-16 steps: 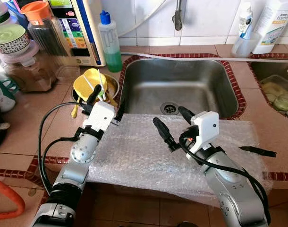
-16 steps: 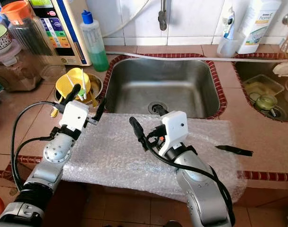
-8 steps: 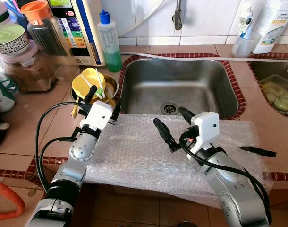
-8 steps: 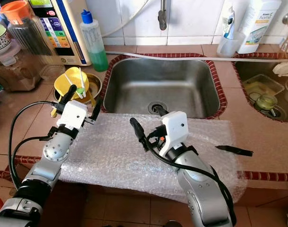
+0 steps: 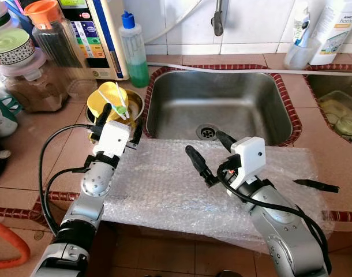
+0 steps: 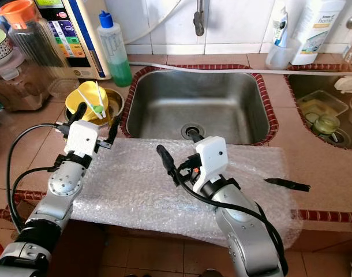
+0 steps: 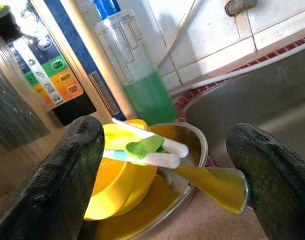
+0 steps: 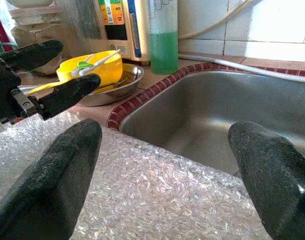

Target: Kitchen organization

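A yellow cup holding white and green utensils sits in a metal bowl on the counter left of the sink. A yellow spoon lies over the bowl's rim. My left gripper is open just in front of the bowl, with the cup between its fingers in the left wrist view and nothing held. A sheet of bubble wrap covers the counter in front of the sink. Above it my right gripper is open and holds nothing.
A green dish soap bottle and a water purifier stand behind the bowl. Jars crowd the far left. A black utensil lies on the wrap's right end. A second basin with dishes is at the right.
My left gripper has moved to the left and closer to the metal bowl, still open. The right gripper has barely moved.
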{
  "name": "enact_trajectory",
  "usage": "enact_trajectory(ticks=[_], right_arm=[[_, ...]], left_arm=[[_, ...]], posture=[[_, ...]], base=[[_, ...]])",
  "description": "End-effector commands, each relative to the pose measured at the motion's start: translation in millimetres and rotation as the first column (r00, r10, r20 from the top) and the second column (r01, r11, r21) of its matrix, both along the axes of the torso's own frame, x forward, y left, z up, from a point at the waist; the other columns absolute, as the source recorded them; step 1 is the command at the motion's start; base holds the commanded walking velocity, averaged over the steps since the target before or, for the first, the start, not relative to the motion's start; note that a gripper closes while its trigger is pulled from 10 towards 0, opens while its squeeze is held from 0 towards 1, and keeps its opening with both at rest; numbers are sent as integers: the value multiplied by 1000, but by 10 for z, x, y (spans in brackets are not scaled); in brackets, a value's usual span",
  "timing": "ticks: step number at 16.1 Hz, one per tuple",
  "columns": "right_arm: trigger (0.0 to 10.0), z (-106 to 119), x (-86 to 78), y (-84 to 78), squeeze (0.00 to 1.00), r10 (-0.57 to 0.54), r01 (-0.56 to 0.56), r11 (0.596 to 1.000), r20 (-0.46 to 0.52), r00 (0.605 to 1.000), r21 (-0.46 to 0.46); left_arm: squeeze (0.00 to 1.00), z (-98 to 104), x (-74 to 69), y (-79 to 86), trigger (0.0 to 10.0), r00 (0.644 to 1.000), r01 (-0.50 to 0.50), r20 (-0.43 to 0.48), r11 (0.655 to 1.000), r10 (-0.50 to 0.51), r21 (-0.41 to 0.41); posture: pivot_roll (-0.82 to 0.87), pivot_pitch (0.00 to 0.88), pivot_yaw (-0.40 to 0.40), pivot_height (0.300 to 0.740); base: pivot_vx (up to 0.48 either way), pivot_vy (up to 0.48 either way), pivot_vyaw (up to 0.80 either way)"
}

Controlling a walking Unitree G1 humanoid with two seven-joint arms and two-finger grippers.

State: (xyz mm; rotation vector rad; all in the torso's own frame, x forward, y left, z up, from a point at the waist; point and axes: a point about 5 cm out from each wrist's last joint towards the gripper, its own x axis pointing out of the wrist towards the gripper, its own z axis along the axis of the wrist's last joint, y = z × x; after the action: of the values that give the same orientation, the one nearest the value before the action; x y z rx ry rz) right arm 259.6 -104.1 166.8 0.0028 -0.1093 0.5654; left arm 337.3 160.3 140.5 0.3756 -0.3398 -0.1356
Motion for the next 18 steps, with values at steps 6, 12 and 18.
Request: enact_trajectory(ticks=[6, 12, 18], right_arm=[[10000, 35, -34, 33, 976, 28, -28, 1000, 13, 1000, 0], [10000, 20, -37, 32, 980, 24, -24, 1000, 10, 1000, 0], [10000, 22, -36, 31, 976, 26, -26, 1000, 11, 1000, -3]], left_arm=[[0, -16, -38, 87, 10000, 1000, 11, -9, 999, -11, -30], [0, -33, -113, 139, 10000, 1000, 18, -8, 999, -18, -50], [0, 28, 0, 119, 10000, 1000, -11, -6, 1000, 11, -19]], posture=[[-256, 169, 95, 740], [-256, 170, 100, 740], [-263, 172, 99, 740]], base=[[0, 0, 0], [0, 0, 0], [0, 0, 0]])
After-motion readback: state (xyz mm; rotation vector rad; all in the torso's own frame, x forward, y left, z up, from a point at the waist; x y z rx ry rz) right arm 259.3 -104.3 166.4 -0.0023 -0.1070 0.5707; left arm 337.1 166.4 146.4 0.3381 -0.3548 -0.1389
